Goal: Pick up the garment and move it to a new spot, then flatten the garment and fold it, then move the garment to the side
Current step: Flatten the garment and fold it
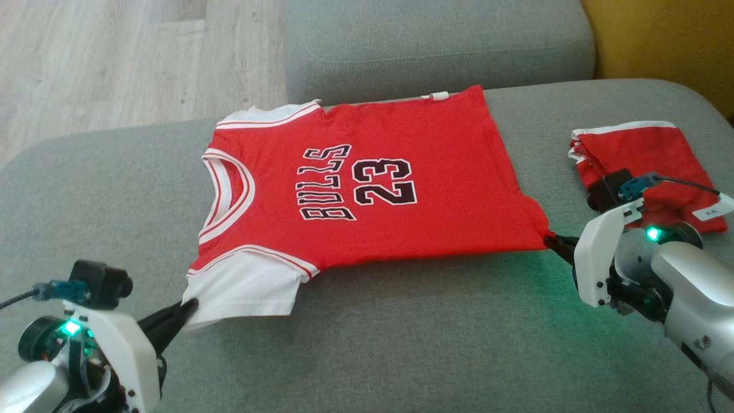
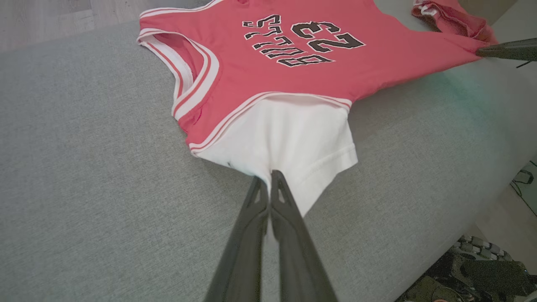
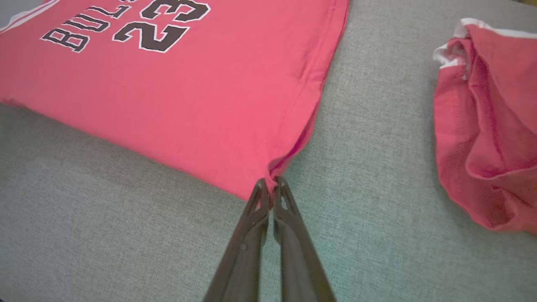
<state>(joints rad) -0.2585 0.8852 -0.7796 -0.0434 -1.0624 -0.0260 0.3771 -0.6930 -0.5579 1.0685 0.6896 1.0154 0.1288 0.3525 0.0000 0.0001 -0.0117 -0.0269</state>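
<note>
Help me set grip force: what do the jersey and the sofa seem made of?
Jersey: thin, soft knit cloth, matte, perhaps cotton or polyester; it lies limp and puckers where the right gripper pinches its hem corner. Sofa: grey woven upholstery, matte, with a fine flecked weave showing in the wrist views.

Left arm (image 1: 28, 391) and right arm (image 1: 688, 284) spread wide, jaws clamped together.

A grey fabric sofa seat (image 1: 355, 344) carries two pieces. A red jersey (image 1: 453, 149) lies spread flat across its middle, print side up, and a smaller folded red garment (image 1: 659, 152) lies apart, near the right end.
</note>
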